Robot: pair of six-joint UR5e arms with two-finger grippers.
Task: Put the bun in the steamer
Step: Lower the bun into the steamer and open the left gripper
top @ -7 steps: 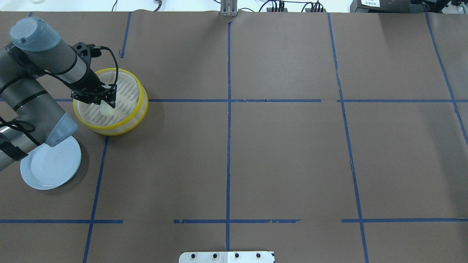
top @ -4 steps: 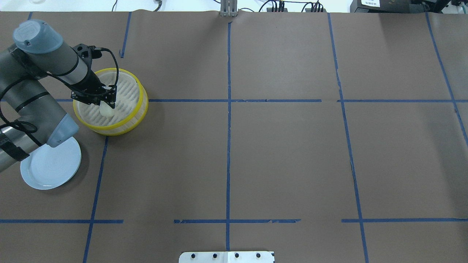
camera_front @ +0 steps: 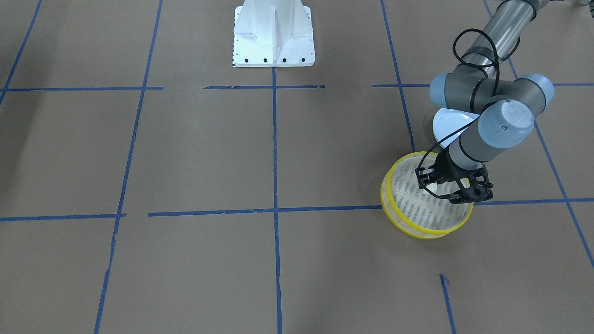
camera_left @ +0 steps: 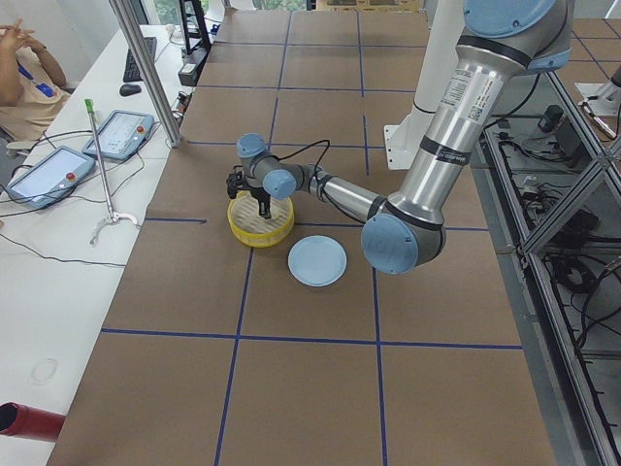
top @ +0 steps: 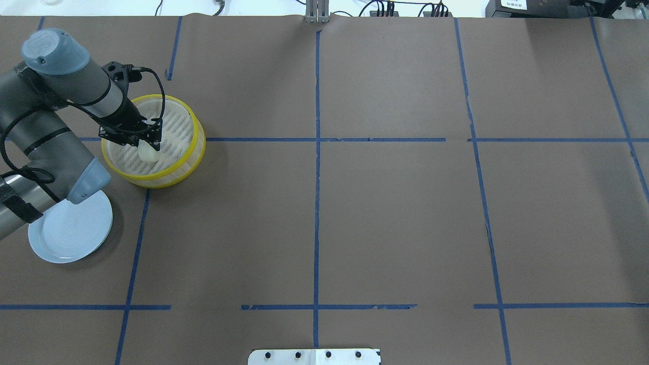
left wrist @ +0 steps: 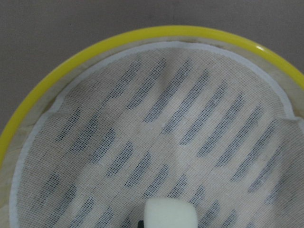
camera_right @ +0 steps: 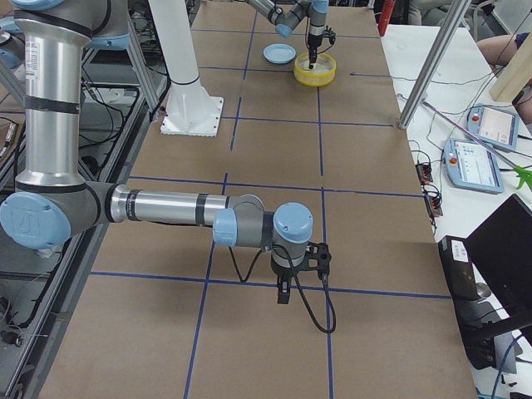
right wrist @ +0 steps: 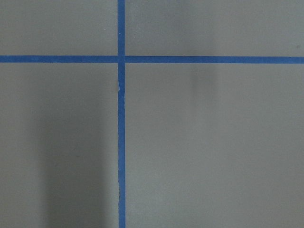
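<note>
The steamer [top: 197,147], a round basket with yellow rims and a slatted floor under a mesh cloth, stands at the table's far left. It also shows in the front-facing view [camera_front: 408,229] and the left wrist view [left wrist: 180,31]. My left gripper [top: 148,146] points down inside the steamer and is shut on the cream-white bun [top: 146,152], which hangs just above the floor, left of centre. The bun shows at the bottom edge of the left wrist view [left wrist: 171,214]. My right gripper [camera_right: 284,291] shows only in the exterior right view, well above bare table; I cannot tell whether it is open.
A pale blue plate [top: 71,230] lies near the steamer, partly under my left arm's elbow. The white robot base [camera_front: 274,32] stands at the robot's side of the table. Blue tape lines cross the brown table cover.
My left arm's wrist has shifted slightly. The gripper stays shut on the bun and has sunk a little inside the steamer.
</note>
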